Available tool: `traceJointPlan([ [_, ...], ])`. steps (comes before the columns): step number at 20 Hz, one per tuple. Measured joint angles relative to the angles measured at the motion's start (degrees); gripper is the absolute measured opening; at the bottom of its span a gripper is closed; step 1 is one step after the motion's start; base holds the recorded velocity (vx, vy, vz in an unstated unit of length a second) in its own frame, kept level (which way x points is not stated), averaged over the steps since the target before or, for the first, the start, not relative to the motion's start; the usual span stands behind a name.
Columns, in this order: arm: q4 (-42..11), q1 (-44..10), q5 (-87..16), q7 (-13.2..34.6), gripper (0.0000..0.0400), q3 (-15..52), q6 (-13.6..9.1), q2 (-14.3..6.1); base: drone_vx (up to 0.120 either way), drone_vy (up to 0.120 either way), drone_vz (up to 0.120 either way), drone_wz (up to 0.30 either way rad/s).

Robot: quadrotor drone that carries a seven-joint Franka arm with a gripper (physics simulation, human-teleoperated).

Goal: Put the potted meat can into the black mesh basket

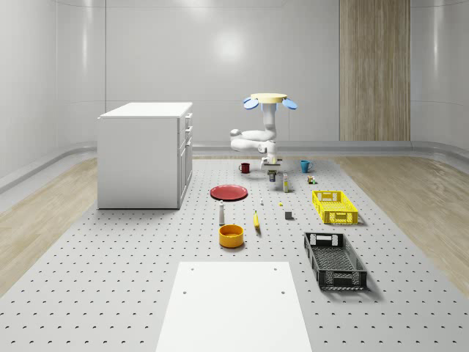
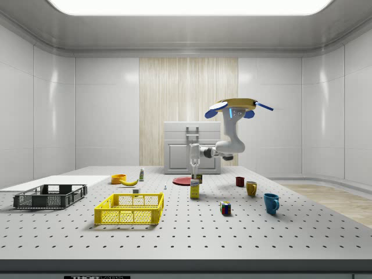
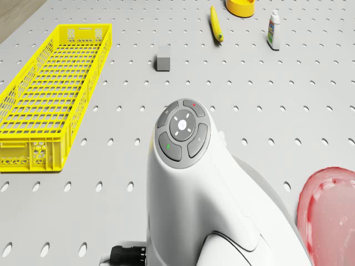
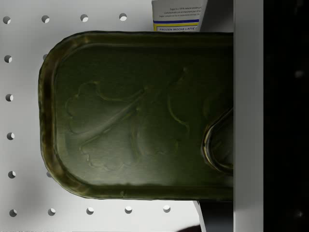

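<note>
The potted meat can (image 4: 135,116) has a dark olive lid with a pull tab and lies close under the wrist camera. It is held above the pegboard table at the far middle (image 1: 272,176), (image 2: 197,178). My gripper (image 1: 272,166) holds it from straight above, pointing down (image 2: 196,168). The drone (image 1: 269,99) hovers over that spot, its white arm (image 3: 188,183) bent beneath it. The black mesh basket (image 1: 335,260) sits near the front at the whole-scene view's right, far from the can (image 2: 49,196).
A sugar box (image 4: 179,14) stands on the table near the can (image 1: 285,183). The yellow crate (image 1: 335,207) lies between can and basket. Also nearby are a red plate (image 1: 229,192), a red mug (image 1: 245,167), a blue mug (image 1: 305,166) and a white cabinet (image 1: 145,154).
</note>
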Motion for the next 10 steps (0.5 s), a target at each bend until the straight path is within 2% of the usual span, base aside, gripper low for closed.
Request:
traceJointPlan([
  [10, 0.1, -0.3, 0.5, 0.6, 0.0284, 0.2, 1.1, -1.2, 0.12, 0.0, 0.0, 0.0],
])
